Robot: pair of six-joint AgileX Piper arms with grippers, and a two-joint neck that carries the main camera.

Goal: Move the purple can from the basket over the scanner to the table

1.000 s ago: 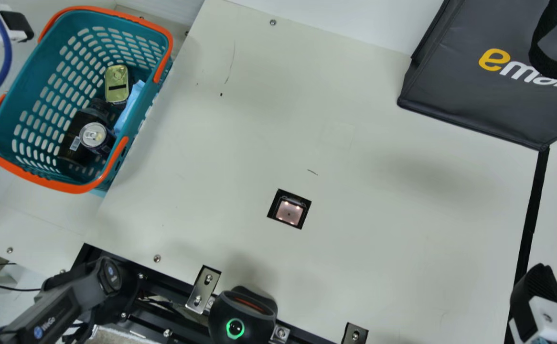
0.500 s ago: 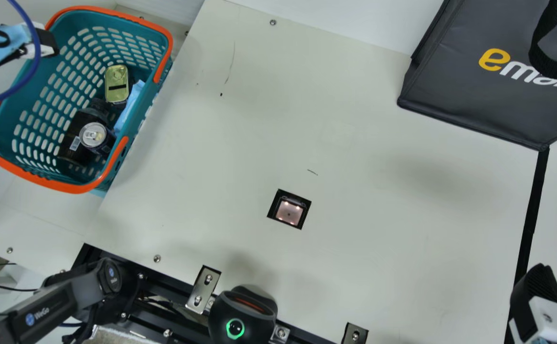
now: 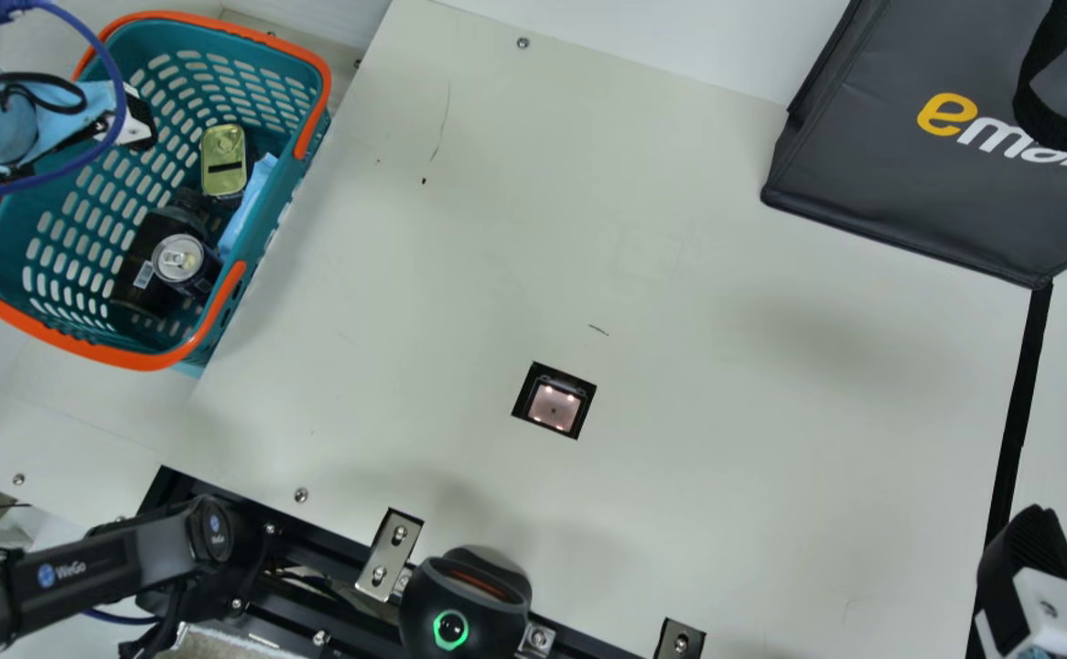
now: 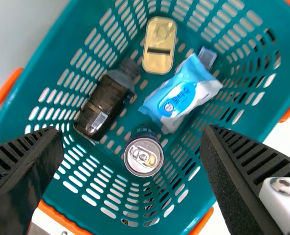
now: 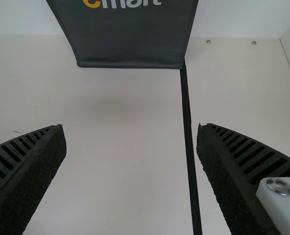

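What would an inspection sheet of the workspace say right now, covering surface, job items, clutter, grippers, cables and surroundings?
Surface: table has a few small dark marks.
Job's things: purple can in the basket, top facing up; scanner lit, set into the table.
Clutter: dark bottle, gold tin and blue-and-white packet share the basket.
Grippers: left gripper open above the basket; right gripper open above the table; both hold nothing.
Cables: blue cable loops across the basket's edge in the main view.
Surroundings: dark bag at the table's far right.
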